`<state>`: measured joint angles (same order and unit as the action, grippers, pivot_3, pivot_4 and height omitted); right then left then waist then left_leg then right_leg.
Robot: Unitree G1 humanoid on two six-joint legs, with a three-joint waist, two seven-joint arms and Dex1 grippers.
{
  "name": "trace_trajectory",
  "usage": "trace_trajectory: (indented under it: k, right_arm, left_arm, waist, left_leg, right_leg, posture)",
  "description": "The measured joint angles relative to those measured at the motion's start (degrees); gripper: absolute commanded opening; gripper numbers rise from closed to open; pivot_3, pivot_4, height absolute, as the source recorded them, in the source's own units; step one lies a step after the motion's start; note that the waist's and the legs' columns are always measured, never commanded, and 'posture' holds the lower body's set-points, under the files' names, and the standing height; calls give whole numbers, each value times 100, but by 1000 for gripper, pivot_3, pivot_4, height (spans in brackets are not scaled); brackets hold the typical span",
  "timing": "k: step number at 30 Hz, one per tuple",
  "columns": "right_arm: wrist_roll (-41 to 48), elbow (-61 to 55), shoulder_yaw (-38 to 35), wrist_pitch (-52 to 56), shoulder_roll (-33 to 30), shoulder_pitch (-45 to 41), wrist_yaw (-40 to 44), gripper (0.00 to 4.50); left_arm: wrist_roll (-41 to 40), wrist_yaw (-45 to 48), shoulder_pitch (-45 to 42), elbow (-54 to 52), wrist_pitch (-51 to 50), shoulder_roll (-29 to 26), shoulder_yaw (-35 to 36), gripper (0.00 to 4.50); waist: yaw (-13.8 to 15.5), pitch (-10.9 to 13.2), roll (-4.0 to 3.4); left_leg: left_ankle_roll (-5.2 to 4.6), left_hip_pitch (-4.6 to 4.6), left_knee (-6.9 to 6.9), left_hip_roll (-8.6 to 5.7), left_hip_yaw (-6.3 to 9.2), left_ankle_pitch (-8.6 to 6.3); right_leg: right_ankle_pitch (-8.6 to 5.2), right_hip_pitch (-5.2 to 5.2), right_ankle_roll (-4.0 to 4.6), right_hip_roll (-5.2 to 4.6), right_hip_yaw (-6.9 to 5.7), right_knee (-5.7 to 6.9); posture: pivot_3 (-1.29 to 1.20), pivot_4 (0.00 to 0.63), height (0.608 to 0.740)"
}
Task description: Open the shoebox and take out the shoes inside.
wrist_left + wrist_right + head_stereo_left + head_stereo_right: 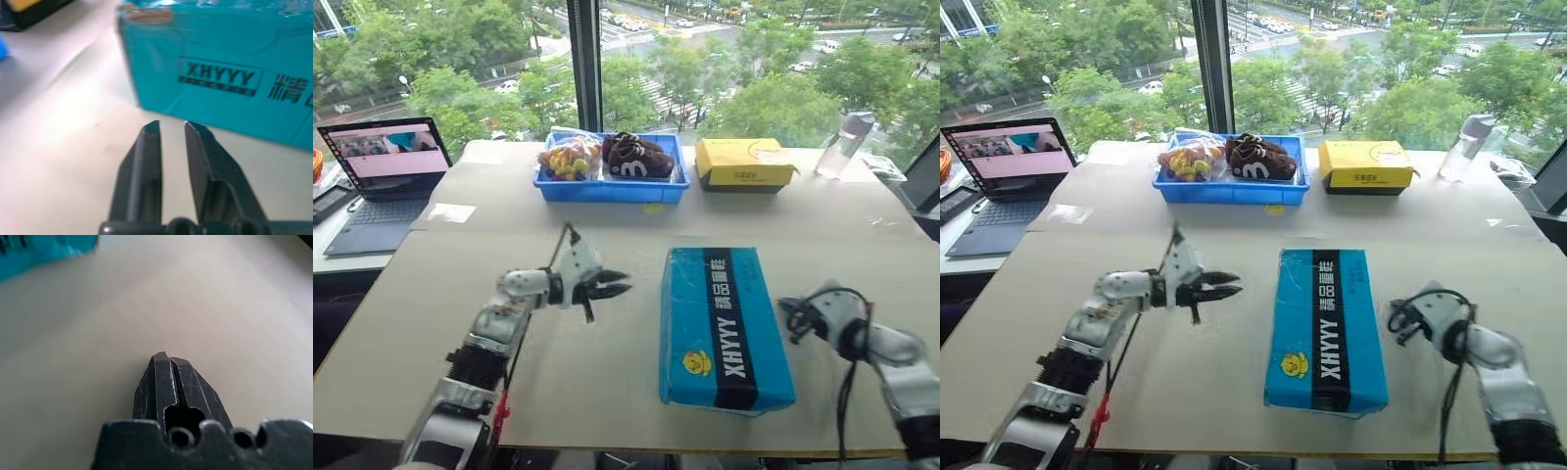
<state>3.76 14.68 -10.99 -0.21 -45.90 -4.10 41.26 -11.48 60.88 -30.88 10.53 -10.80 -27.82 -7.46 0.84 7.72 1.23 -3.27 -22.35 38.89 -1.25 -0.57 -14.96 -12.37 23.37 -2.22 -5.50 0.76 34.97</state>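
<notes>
The shoebox lay flat on the desk with its lid closed, its long side running away from the robot, the black stripe with pale lettering on top and the small yellow flower logo at the near end. It sat a little right of the middle of the desk, between the two arms.

The left gripper hung above the desk to the left of the box, pointing toward its side but apart from it. Its jaws stood slightly parted with a narrow gap between the fingers, and nothing was between them.

The right gripper was on the other side of the box, near its right edge and clear of it, over bare desk. Its jaws were pressed together and held nothing.

At the far side of the desk stood a blue tray with a pair of dark brown shoes and a bag of colourful items, and just right of it a yellow box. A clear bottle stood further right. A laptop sat open at the far left.
</notes>
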Motion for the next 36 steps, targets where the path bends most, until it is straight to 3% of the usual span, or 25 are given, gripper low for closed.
trace_trajectory:
  k: [7, 12, 19, 24, 31, 36]
  right_arm:
    - [1144, -1892, -470, 1372, -409, 1359, 1021, 0]
    - [1845, -2610, -605, 1973, -475, 1382, 1454, 0]
    - [1271, -2179, 351, 2128, -492, 738, 1445, 0]
    - [1319, -2205, 734, 2176, -385, 228, 1627, 0]
    - [2266, -2740, 226, 3121, -811, -384, 2025, 0]
    - [3090, -3047, 99, 3885, -867, -1444, 2107, 0]
  left_arm:
    - [-1513, 470, -583, -1285, -1729, -659, 676, 4446]
    - [-1947, 736, -739, -1639, -2368, -1246, 833, 4479]
    - [-2145, 644, -1069, -1723, -2578, -1543, 1082, 4479]
    - [-2195, 514, -1067, -1822, -2576, -1611, 1203, 4479]
    - [-2222, 319, -624, -1908, -2578, -1850, 1549, 4479]
    - [-2424, 77, -471, -2113, -2708, -1835, 1759, 4479]
  waist:
    - [-83, 5, -3]
    - [-148, 14, -8]
    - [-132, 21, 3]
    - [-153, 24, 1]
    - [-107, 30, -1]
    - [-131, 35, 0]
  left_leg:
    - [0, 18, 3, 13, 1, 0]
    - [0, 34, 2, 11, -2, 0]
    - [0, 21, 3, 4, -5, 0]
    - [0, 21, 3, 7, -5, 0]
    - [0, 12, 2, 8, -2, 0]
    - [2, 6, 2, 9, 0, -1]
  right_leg:
    - [0, -15, -1, 7, 7, 7]
    - [-3, -28, -5, 21, 7, 8]
    - [-8, -15, -11, 19, 4, 5]
    - [-8, -12, -11, 20, 6, 8]
    - [-7, -5, -11, 15, 2, 6]
    - [-6, 6, -8, 11, 7, 9]
  posture:
    - [0, 150, 740]
    - [0, 150, 740]
    - [0, 150, 740]
    - [0, 150, 740]
    - [0, 150, 740]
    - [0, 150, 740]
